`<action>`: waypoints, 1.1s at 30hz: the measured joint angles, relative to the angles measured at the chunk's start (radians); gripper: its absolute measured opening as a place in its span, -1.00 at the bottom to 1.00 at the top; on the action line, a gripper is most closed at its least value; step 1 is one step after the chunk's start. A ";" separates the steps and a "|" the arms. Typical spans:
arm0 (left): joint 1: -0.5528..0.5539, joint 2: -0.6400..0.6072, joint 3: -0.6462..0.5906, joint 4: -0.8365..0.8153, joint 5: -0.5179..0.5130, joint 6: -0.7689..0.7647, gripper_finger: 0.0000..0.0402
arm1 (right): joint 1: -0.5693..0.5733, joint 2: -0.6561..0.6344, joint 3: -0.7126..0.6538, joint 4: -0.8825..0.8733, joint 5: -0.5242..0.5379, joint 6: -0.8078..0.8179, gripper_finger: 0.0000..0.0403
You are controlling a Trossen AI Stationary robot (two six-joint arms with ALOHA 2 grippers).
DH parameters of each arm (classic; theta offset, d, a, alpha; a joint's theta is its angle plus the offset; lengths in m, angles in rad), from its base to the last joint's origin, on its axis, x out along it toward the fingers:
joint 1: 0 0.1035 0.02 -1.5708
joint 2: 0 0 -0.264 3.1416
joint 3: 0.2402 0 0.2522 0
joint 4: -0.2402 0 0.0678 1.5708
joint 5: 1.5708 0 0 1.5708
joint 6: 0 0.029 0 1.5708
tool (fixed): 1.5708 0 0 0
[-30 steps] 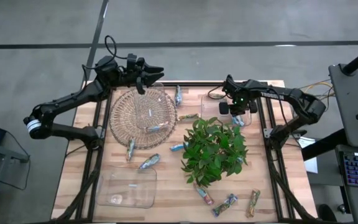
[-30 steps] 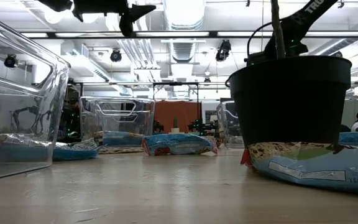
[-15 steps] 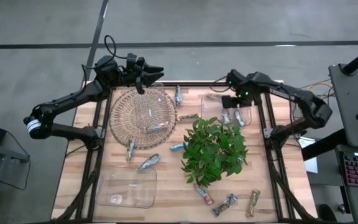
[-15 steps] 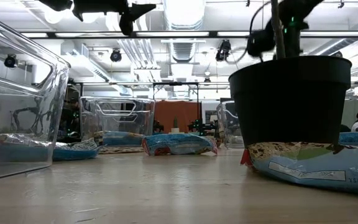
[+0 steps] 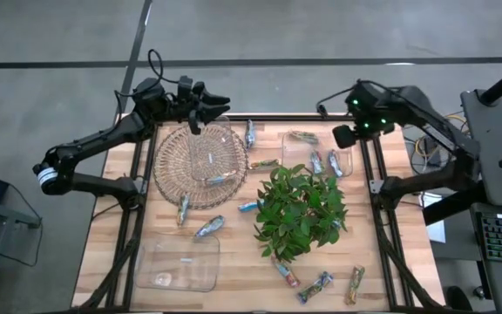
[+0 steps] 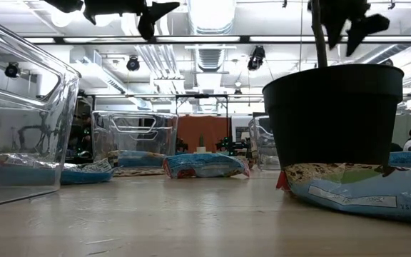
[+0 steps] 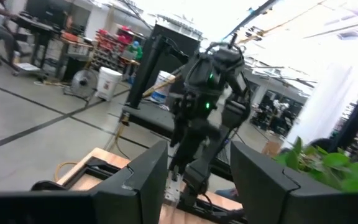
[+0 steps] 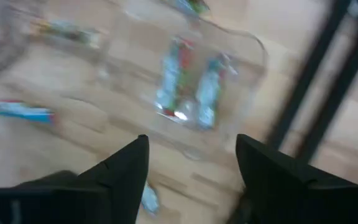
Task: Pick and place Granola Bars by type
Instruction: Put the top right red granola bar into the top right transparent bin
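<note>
Two bars [image 5: 325, 163] lie in the clear box [image 5: 296, 150] in the upper right of the high view, more on the tabletop [image 5: 234, 262]. Right end effector [image 5: 345, 136], fingers apart and empty, hangs beside that box. Left end effector [image 5: 200, 118], fingers apart, empty, hangs over the basket [image 5: 199, 163] at upper left.

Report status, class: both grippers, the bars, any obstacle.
Right gripper open, empty, above clear tray. Left gripper open, empty, over wire basket. Two bars in tray. Plant crowds nearby bars.
</note>
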 joint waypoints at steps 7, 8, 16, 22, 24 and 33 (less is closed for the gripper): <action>0.000 0.000 0.000 -0.001 0.009 -0.019 -0.21 | 0.135 -0.098 -0.010 -0.008 -0.055 0.110 0.40; 0.000 0.000 0.000 -0.001 0.009 -0.019 -0.21 | 0.156 -0.108 -0.012 -0.004 -0.066 0.128 0.42; 0.000 0.000 0.000 -0.024 0.012 -0.021 -0.21 | 0.334 -0.118 -0.095 -0.006 -0.070 0.172 0.46; 0.000 0.000 0.000 -0.065 0.012 -0.021 -0.21 | 0.446 -0.087 -0.223 0.000 -0.047 0.183 0.40; 0.000 0.000 0.000 -0.065 0.012 -0.021 -0.21 | 0.478 -0.087 -0.272 0.009 -0.047 0.201 0.39; 0.000 0.000 0.000 -0.065 0.011 -0.026 -0.21 | 0.604 -0.083 -0.452 0.086 -0.049 0.282 0.44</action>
